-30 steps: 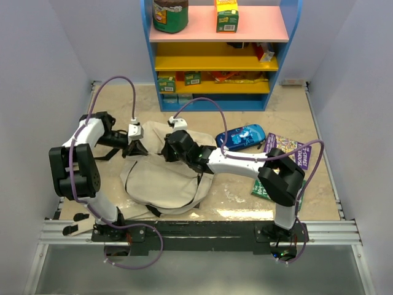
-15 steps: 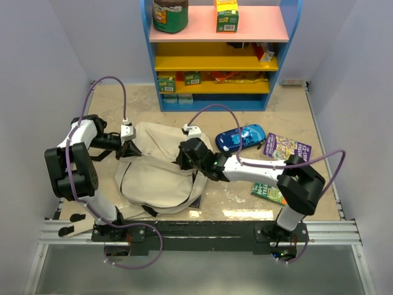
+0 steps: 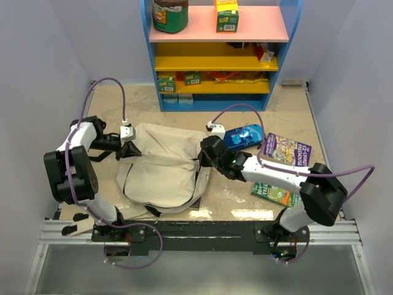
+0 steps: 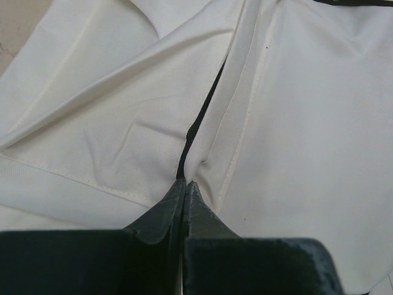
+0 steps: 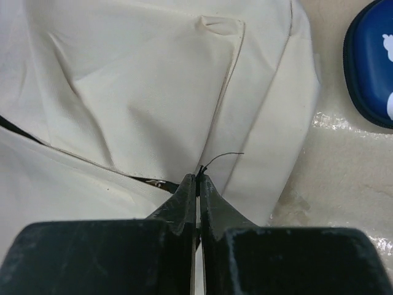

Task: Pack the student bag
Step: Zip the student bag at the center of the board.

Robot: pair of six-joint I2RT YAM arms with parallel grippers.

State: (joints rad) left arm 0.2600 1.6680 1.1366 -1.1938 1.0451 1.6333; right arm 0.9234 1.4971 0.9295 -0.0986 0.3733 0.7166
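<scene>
One student bag (image 3: 161, 167), creased cream canvas

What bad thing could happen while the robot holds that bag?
The left fingers pinch only a thin fold of the bag and the right fingers its black zipper pull, so the cloth might slip out. The blue pencil case lies close beside the right fingers and could get bumped away.
</scene>
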